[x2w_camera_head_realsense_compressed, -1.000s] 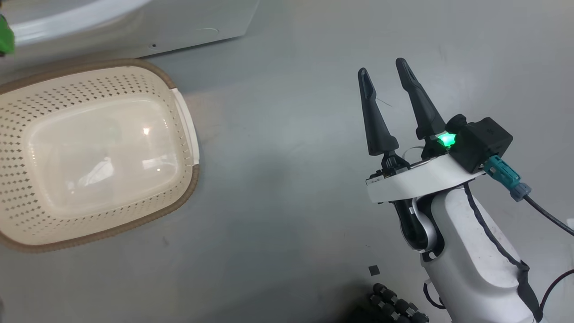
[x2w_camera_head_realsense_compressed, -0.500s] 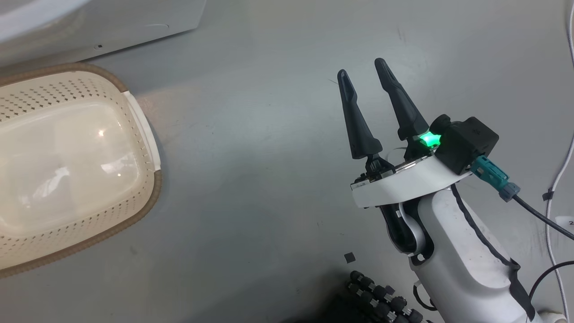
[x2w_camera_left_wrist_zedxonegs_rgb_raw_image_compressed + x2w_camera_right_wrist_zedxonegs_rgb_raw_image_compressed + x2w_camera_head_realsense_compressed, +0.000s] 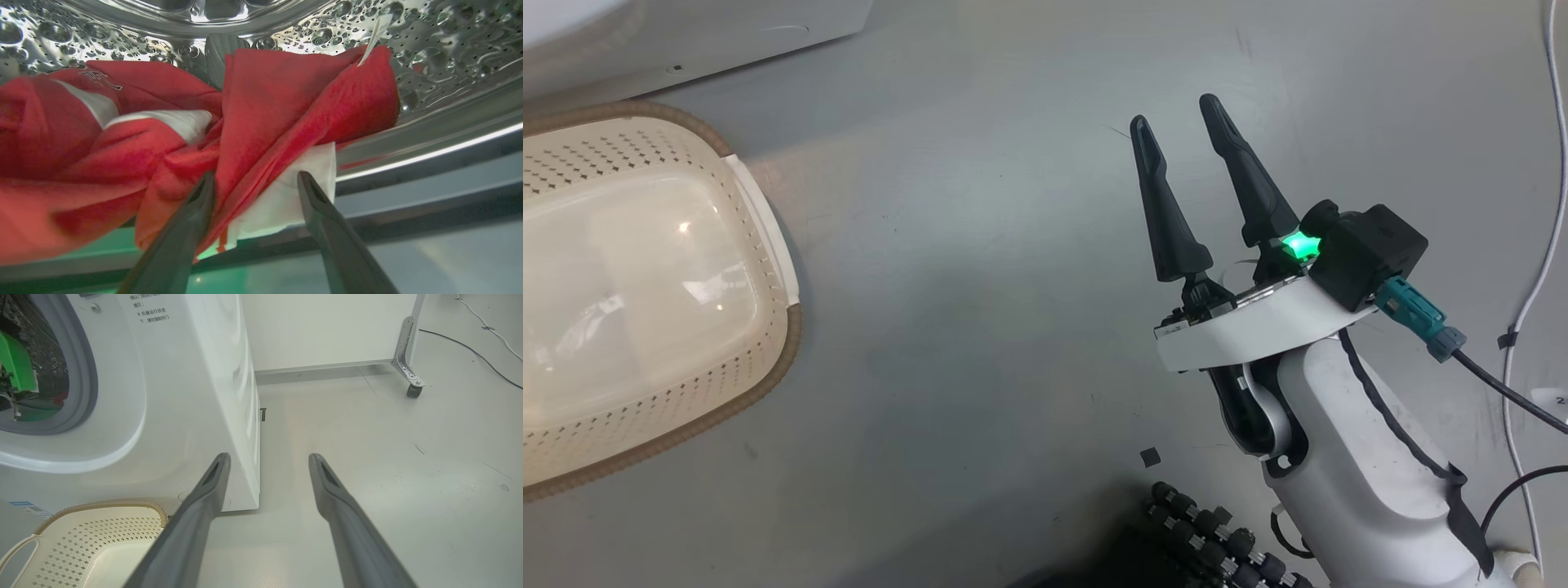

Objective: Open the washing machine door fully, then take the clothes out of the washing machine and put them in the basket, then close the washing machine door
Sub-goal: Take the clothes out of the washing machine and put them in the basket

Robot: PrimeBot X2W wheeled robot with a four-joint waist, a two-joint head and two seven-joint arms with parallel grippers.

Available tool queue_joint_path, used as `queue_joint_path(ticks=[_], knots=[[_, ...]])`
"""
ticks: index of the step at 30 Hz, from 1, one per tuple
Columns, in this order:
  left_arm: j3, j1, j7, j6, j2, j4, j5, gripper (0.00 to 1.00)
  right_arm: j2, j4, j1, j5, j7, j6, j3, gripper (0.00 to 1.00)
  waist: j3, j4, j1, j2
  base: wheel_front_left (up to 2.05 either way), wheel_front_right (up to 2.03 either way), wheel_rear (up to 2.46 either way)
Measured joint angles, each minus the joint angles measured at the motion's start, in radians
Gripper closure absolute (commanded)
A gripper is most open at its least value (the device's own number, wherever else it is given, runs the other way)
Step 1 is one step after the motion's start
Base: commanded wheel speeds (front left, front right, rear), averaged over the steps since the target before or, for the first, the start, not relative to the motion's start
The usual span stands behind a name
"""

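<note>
Inside the drum, at the middle of the left wrist view, the left claw stood spread wide with a fold of the red-and-white clothes between its fingers, not yet closed on it. At the left of the head view the basket lay empty, while the right claw, also spread and holding nothing, hung over bare floor at centre right. With the machine showing its mouth uncovered at upper left of the right wrist view, the door seemed already open, leaving all the unloading and the closing to do.
</note>
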Motion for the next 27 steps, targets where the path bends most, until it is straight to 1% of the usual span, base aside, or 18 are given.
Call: queue_joint_path(ticks=[5, 6, 7, 8, 9, 18, 19, 20, 27], knots=[[-0.009, -0.027, 0.048, 0.000, 0.005, 0.026, -0.003, 0.00, 0.000, 0.000, -0.009, 0.000, 0.000, 0.000, 0.007, 0.00, 0.003, 0.003, 0.0000, 0.0000, 0.00, 0.00, 0.00], [-0.011, -0.033, 0.058, -0.001, 0.004, 0.029, -0.003, 0.07, 0.000, 0.001, -0.011, 0.000, 0.000, -0.001, 0.008, 0.00, 0.003, 0.004, 0.0000, 0.0000, 0.00, 0.00, 0.00], [-0.014, -0.038, 0.068, -0.001, 0.004, 0.033, -0.003, 0.51, 0.000, 0.001, -0.014, 0.000, 0.000, -0.001, 0.008, 0.00, 0.003, 0.004, 0.0000, 0.0000, 0.00, 0.00, 0.00], [-0.017, -0.043, 0.076, -0.001, 0.004, 0.036, -0.003, 0.67, 0.000, 0.001, -0.017, 0.000, 0.000, -0.001, 0.009, 0.00, 0.003, 0.005, 0.0000, 0.0000, 0.00, 0.00, 0.00], [-0.019, -0.048, 0.082, -0.001, 0.004, 0.040, -0.003, 1.00, 0.000, 0.001, -0.019, 0.000, 0.000, -0.001, 0.009, 0.00, 0.004, 0.005, 0.0000, 0.0000, 0.00, 0.00, 0.00], [-0.030, -0.067, 0.089, -0.006, 0.006, 0.053, 0.002, 1.00, 0.000, 0.003, -0.028, 0.000, 0.000, -0.001, 0.012, 0.00, 0.006, 0.009, 0.0000, 0.0000, 0.00, 0.00, 0.00], [-0.031, -0.067, 0.079, -0.006, 0.005, 0.054, 0.002, 1.00, 0.000, 0.004, -0.029, 0.000, 0.000, -0.002, 0.012, 0.00, 0.005, 0.010, 0.0000, 0.0000, 0.00, 0.00, 0.00], [-0.032, -0.067, 0.064, -0.009, 0.004, 0.055, 0.003, 1.00, 0.000, 0.005, -0.033, 0.000, 0.000, -0.010, 0.011, 0.00, 0.003, 0.012, 0.0000, 0.0000, 0.00, 0.00, 0.00], [-0.042, -0.057, -0.026, -0.011, 0.012, 0.045, 0.021, 1.00, -0.001, 0.011, -0.038, -0.008, 0.000, -0.010, 0.009, 0.00, -0.013, 0.021, 0.0000, 0.0000, 0.00, 0.00, 0.00]])
